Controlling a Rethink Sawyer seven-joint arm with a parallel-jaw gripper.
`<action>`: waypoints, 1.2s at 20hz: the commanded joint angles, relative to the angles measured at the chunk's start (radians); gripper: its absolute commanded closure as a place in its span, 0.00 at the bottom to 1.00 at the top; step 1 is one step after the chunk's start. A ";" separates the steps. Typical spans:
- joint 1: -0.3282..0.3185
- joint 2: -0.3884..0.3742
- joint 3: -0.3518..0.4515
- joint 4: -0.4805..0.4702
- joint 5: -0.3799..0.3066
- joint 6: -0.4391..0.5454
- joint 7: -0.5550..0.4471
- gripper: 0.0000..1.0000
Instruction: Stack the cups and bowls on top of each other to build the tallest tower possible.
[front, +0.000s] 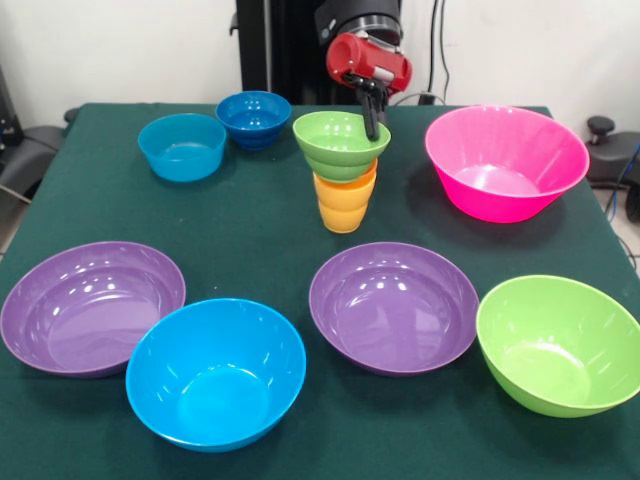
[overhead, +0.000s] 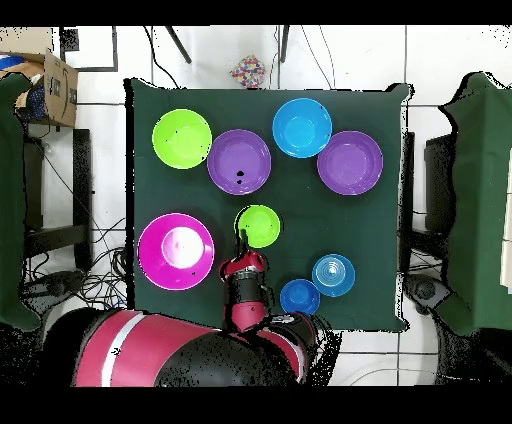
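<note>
End effector (front: 372, 128) seemingly grips glossy round green bowl (front: 340, 143) atop ribbed cups (front: 345, 201).

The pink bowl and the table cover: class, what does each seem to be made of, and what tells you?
Pink bowl: likely glossy moulded plastic, given its bright light glints. Table cover: probably dark green cloth, matte with no reflections.

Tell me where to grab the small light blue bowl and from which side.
Grip the small light blue bowl by its rim wall, coming straight down from above. It sits upright and open, with bare cloth on its far side; the dark blue bowl crowds the near side.
</note>
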 joint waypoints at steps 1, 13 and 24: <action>0.023 0.047 0.060 -0.087 0.037 0.125 0.104 1.00; 0.043 -0.001 0.045 -0.059 0.037 0.107 0.119 1.00; 0.033 0.037 0.051 -0.074 0.041 0.126 0.129 1.00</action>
